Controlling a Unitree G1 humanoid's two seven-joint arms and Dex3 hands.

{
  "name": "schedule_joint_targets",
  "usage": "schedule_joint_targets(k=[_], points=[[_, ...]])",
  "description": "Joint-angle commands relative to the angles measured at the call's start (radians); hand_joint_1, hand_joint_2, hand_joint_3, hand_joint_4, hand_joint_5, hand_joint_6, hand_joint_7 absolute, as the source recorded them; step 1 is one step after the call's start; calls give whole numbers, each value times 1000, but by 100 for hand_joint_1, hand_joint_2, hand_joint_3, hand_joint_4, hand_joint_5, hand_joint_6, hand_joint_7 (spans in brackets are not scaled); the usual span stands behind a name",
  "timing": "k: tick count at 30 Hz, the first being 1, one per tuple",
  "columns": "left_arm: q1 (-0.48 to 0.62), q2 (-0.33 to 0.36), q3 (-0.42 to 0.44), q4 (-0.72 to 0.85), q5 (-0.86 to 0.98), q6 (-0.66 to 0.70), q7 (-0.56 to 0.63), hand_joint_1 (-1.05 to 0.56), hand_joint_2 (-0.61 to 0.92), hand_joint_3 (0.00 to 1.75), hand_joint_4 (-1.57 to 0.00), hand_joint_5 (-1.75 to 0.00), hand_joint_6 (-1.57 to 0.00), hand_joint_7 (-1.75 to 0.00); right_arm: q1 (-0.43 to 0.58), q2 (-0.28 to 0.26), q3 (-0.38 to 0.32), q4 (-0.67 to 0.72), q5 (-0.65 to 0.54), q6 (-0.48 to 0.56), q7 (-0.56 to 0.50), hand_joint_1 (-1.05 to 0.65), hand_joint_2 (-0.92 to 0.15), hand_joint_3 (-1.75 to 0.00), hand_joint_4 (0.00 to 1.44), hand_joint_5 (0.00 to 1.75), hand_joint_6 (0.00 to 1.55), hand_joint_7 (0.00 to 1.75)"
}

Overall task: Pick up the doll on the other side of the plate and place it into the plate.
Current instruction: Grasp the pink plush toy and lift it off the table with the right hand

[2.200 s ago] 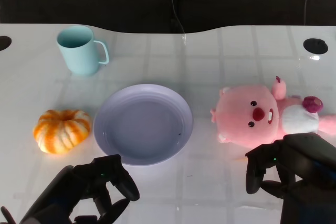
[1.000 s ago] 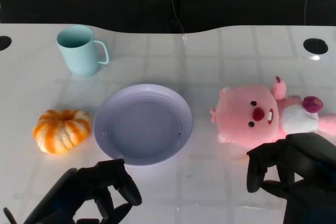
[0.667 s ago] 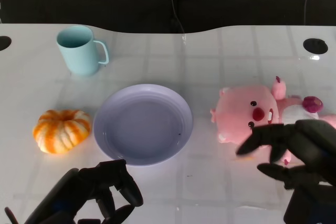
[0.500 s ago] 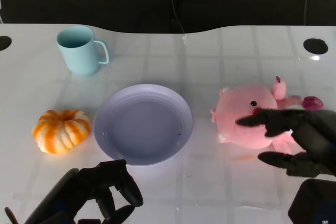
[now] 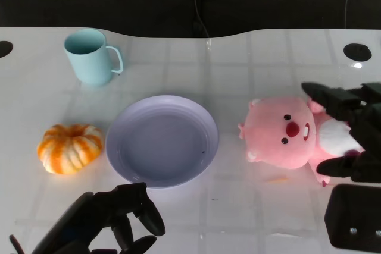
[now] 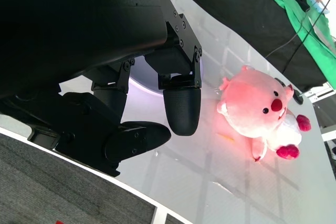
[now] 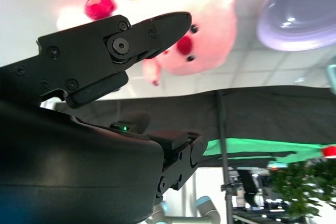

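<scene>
Doll: you see the pink plush doll with a red nose (image 5: 290, 138) lying on its back on the white table (image 5: 250, 57), well apart from the plate.
Long axis: it runs across the table, head toward the round lavender plate (image 5: 162, 140), white belly and feet toward your right hand.
Right hand: your black right hand (image 5: 351, 135) is spread wide over the doll's body, one finger past its far side, another at its near side; you cannot tell whether they touch it.
Left hand: your black left hand (image 5: 113, 221) holds nothing, fingers curled in, just short of the plate's near rim.
Beyond the left fingers: an orange-and-white pumpkin (image 5: 69, 147) and a light blue mug (image 5: 91, 56).
</scene>
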Motion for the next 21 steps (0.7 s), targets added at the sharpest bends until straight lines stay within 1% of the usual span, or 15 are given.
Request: schedule_joint_targets(k=[1,6,10,21], points=[[-8,4,1,10,7,-1,13,-24,71,72,-58,-175,-64,-130,-29,-29,2,-23,-58,40,52,-82,-88,-1,0,43,9,0],[-10,1,-4,7,16,1,14,-23,71,72,-59,-175,-65,-131,-73,-45,26,-2,-137,77,119,-84,-87,0,0,44,10,1],[-9,-2,-3,2,19,1,16,-25,71,72,-58,-175,-65,-131,-109,-50,41,59,-147,69,129,-84,-87,0,0,49,12,2],[-1,-1,4,-5,13,-4,12,-23,70,73,-62,-175,-65,-132,-219,-13,129,281,-149,92,114,-77,-87,0,1,47,15,2]])
